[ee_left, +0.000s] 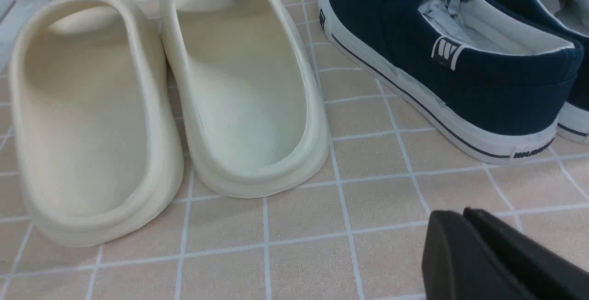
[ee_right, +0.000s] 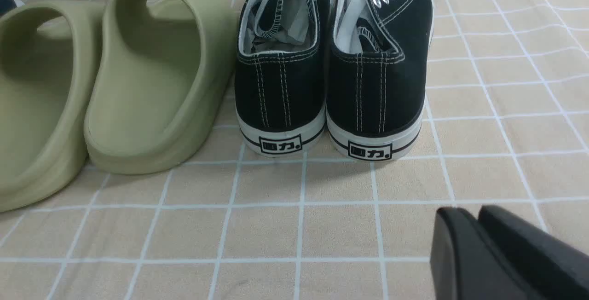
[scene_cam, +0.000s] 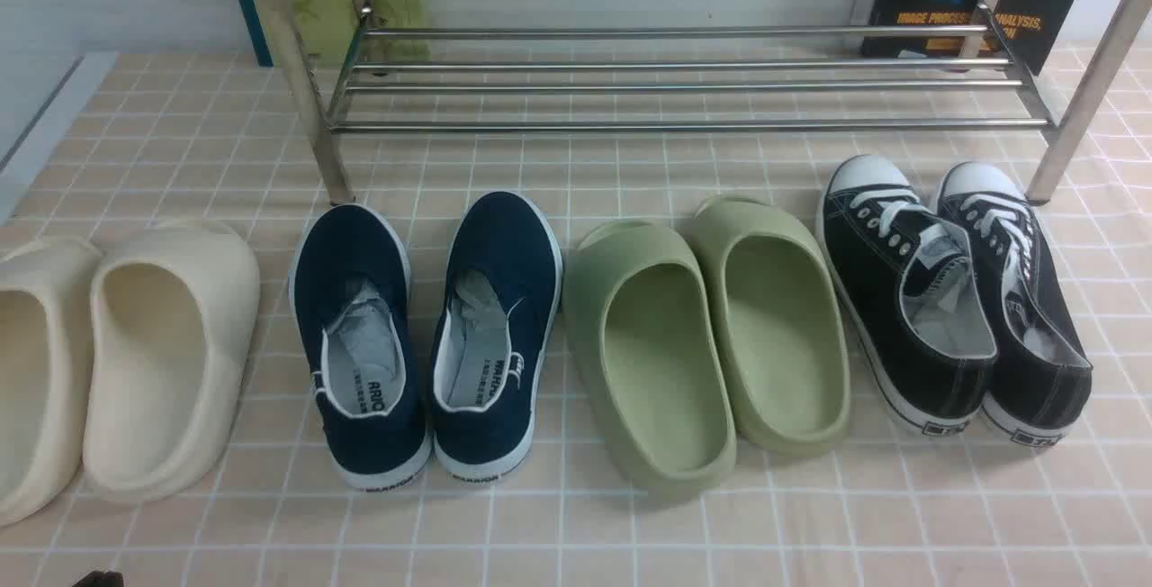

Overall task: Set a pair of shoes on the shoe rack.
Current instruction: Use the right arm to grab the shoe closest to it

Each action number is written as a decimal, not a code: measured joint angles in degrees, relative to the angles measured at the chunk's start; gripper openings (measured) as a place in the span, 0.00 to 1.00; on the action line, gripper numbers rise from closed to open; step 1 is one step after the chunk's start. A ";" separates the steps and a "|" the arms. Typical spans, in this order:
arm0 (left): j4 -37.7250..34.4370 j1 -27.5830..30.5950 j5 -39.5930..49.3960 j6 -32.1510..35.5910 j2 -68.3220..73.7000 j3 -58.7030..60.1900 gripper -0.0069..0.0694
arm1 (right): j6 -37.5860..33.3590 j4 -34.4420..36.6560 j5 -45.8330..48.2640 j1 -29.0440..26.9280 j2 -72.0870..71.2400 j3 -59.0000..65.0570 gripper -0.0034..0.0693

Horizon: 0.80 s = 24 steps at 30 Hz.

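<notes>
The pair of black canvas sneakers (scene_cam: 954,290) with white laces and toe caps stands side by side at the right of the checked cloth, toes toward the chrome shoe rack (scene_cam: 684,74) at the back. The right wrist view shows their heels (ee_right: 331,83). My right gripper (ee_right: 464,219) is shut and empty, low over the cloth, behind and to the right of the sneakers' heels. My left gripper (ee_left: 453,219) is shut and empty, near the cloth behind the navy slip-on's heel. Only a dark tip of the left gripper (scene_cam: 99,579) shows in the front view; the right gripper is out of that view.
From left to right stand cream slides (scene_cam: 108,362), navy slip-ons (scene_cam: 423,335) and green slides (scene_cam: 711,344), all in a row in front of the rack. A rack leg (scene_cam: 1080,92) stands just beyond the right sneaker. A book (scene_cam: 972,11) leans behind the rack.
</notes>
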 joint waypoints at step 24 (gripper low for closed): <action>0.00 0.00 0.00 0.00 0.00 0.00 0.17 | 0.00 0.02 0.00 0.00 0.00 0.00 0.17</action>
